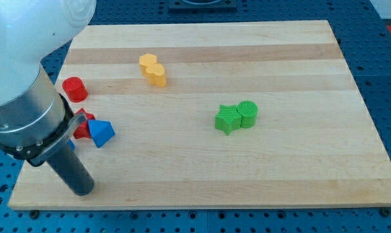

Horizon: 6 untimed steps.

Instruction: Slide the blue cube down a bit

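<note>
At the view's left, my tip (83,191) rests on the table (260,52) near its bottom edge. The tool is a bare rod with nothing to open or close, and it grips nothing. Only a blue sliver (71,146) shows beside the arm, probably the blue cube, above my tip. You'd best bring my tip round above it, then push gently toward the view's bottom. Watch the red cylinder (74,88), the red block (84,127) and the blue pointed block (101,133) crowded there. The yellow blocks (153,70), green star (227,119) and green cylinder (248,114) are well apart.
</note>
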Available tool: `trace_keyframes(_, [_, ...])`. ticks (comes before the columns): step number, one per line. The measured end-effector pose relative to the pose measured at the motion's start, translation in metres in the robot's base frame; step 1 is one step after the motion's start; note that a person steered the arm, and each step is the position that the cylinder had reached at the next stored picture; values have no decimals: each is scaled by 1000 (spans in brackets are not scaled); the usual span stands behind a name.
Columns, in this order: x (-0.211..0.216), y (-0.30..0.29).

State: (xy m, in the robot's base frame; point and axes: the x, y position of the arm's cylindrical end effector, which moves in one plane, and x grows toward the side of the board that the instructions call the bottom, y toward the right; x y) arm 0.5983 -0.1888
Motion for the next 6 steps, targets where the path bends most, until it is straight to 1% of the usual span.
trace_keyframes(1, [0,0])
trace_keyframes(2, [0,-21])
trace_keyframes(3, [-11,-38])
trace_keyframes(4, [-7,-44])
trace_keyframes(5, [8,-86])
trace_keyframes(6, [0,-116])
